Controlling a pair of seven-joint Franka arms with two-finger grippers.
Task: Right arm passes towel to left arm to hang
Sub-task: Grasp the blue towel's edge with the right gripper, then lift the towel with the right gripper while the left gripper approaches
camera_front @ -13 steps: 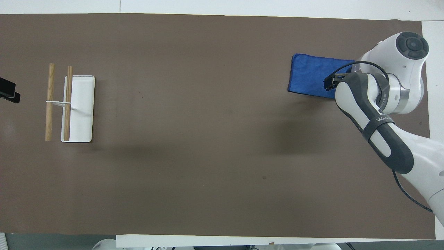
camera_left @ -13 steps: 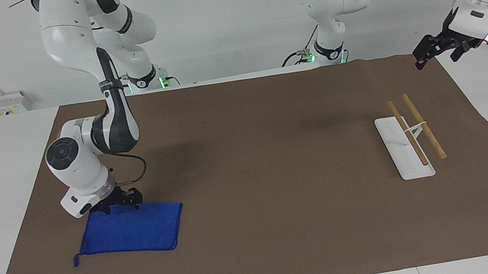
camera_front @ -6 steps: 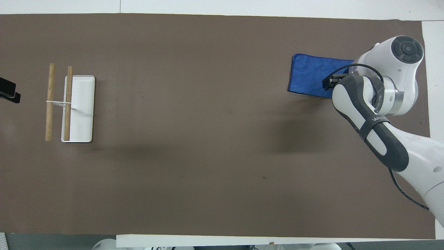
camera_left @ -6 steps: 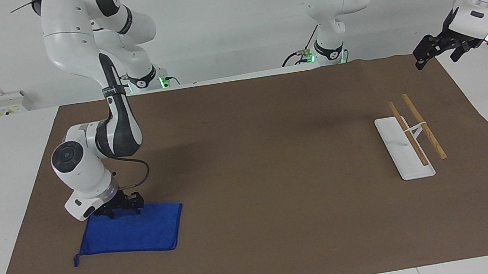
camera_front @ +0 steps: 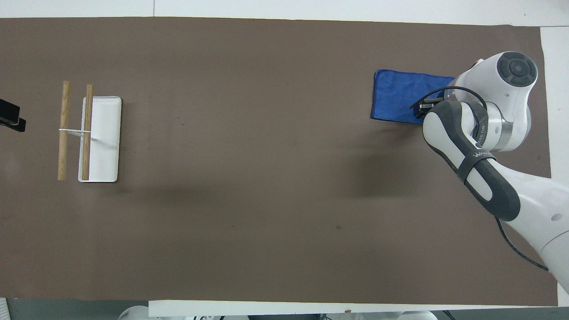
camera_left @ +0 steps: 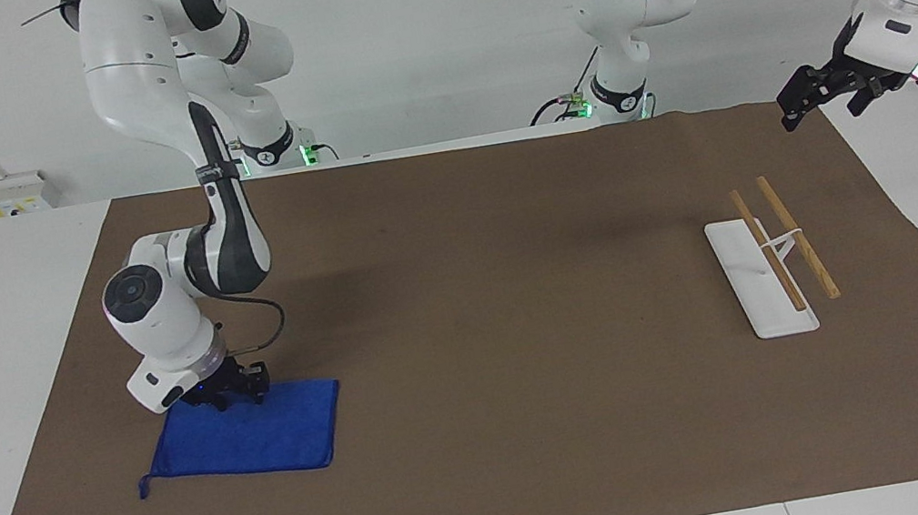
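The blue towel (camera_left: pixel 252 435) lies flat on the brown mat toward the right arm's end of the table; it also shows in the overhead view (camera_front: pixel 398 98). My right gripper (camera_left: pixel 231 397) is down on the towel's edge nearest the robots, closing on the cloth; in the overhead view (camera_front: pixel 420 111) the arm hides most of it. My left gripper (camera_left: pixel 822 97) waits in the air over the mat's corner at the left arm's end, and only its dark tip shows in the overhead view (camera_front: pixel 11 121).
A white rack (camera_left: pixel 757 279) with two wooden rods (camera_left: pixel 796 236) stands toward the left arm's end; it also shows in the overhead view (camera_front: pixel 101 138). The brown mat (camera_left: pixel 526 330) covers the table.
My right arm's wrist has come down a little with the gripper staying at the towel's edge. The towel's free end has drawn in slightly. The left arm has not moved.
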